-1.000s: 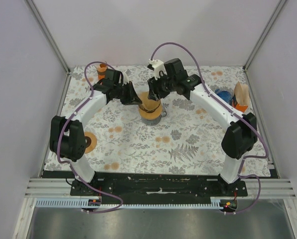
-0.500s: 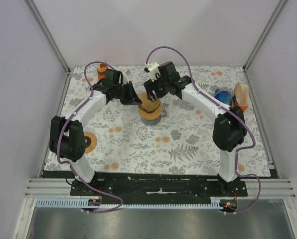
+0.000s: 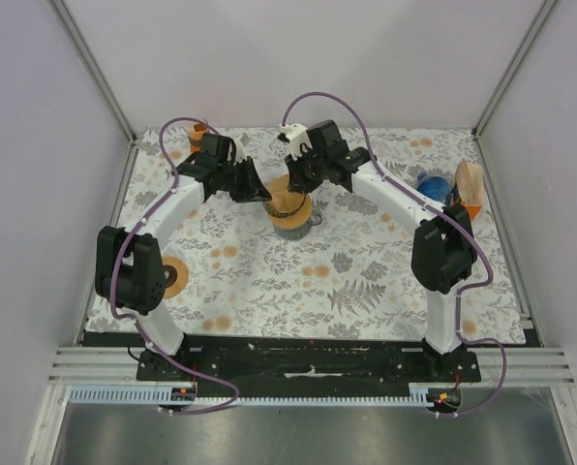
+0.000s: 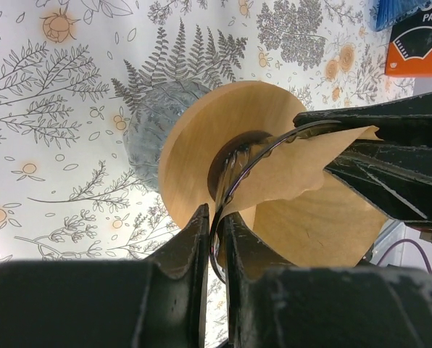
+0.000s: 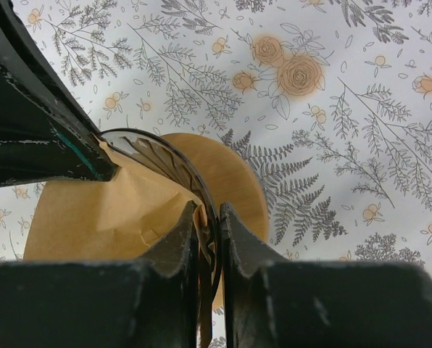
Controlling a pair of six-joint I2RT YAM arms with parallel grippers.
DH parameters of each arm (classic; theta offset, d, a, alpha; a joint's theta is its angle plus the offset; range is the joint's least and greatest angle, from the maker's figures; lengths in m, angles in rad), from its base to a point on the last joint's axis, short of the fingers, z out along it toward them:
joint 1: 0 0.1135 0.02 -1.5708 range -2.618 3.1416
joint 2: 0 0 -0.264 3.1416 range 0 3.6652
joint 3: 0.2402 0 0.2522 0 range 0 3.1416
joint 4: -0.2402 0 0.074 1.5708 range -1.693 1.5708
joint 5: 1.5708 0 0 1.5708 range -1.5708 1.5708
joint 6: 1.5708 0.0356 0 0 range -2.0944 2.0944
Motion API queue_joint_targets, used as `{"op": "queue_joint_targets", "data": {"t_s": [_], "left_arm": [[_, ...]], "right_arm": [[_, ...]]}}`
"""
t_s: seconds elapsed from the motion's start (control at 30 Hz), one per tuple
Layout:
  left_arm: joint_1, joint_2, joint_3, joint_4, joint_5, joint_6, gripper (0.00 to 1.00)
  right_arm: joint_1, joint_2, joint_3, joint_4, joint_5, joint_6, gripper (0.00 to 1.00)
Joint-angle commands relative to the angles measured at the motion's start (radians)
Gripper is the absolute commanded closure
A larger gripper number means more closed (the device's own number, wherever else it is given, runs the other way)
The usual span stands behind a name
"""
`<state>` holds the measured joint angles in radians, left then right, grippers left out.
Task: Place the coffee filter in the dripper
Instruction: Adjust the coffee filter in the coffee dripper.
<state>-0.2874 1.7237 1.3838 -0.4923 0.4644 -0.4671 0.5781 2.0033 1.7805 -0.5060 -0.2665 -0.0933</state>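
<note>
The dripper (image 3: 291, 209), a ribbed glass cone on a round wooden collar (image 4: 194, 138), stands at the back middle of the table. The brown paper coffee filter (image 5: 107, 210) lies inside the cone, crumpled toward one side. My left gripper (image 4: 216, 225) is shut on the dripper's glass rim (image 4: 234, 177), with the filter's edge (image 4: 296, 174) against its inner finger. My right gripper (image 5: 209, 217) is shut on the opposite side, pinching a fold of the coffee filter against the rim (image 5: 174, 163). Both grippers (image 3: 259, 189) (image 3: 303, 179) meet over the dripper in the top view.
An orange cup (image 3: 199, 134) stands at the back left. A blue object (image 3: 432, 183) and an orange filter box (image 3: 470, 190) sit at the right edge. A brown round coaster (image 3: 176, 278) lies by the left arm.
The right gripper has shut on the filter and rim. Its elbow has swung in to the left. The left gripper has held still.
</note>
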Motion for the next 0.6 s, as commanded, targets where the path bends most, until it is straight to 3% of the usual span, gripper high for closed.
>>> {"op": "queue_joint_targets", "data": {"t_s": [0.0,0.1,0.2,0.43,0.57], "left_arm": [[-0.013,-0.046,-0.006,0.003,0.016,0.028,0.84],[-0.013,-0.047,-0.003,0.001,0.016,0.031,0.83],[-0.013,-0.050,0.001,0.000,0.016,0.036,0.82],[-0.013,-0.046,0.052,-0.018,0.029,0.082,0.54],[-0.013,-0.044,0.098,-0.048,0.014,0.125,0.45]], "right_arm": [[-0.006,-0.005,-0.018,0.030,0.049,-0.048,0.92],[-0.014,-0.001,-0.021,0.032,0.038,-0.046,0.87],[-0.021,0.000,-0.023,0.032,0.021,-0.039,0.70],[-0.035,0.006,-0.032,0.029,0.001,-0.028,0.54],[-0.037,-0.004,-0.032,0.027,-0.010,-0.032,0.42]]}}
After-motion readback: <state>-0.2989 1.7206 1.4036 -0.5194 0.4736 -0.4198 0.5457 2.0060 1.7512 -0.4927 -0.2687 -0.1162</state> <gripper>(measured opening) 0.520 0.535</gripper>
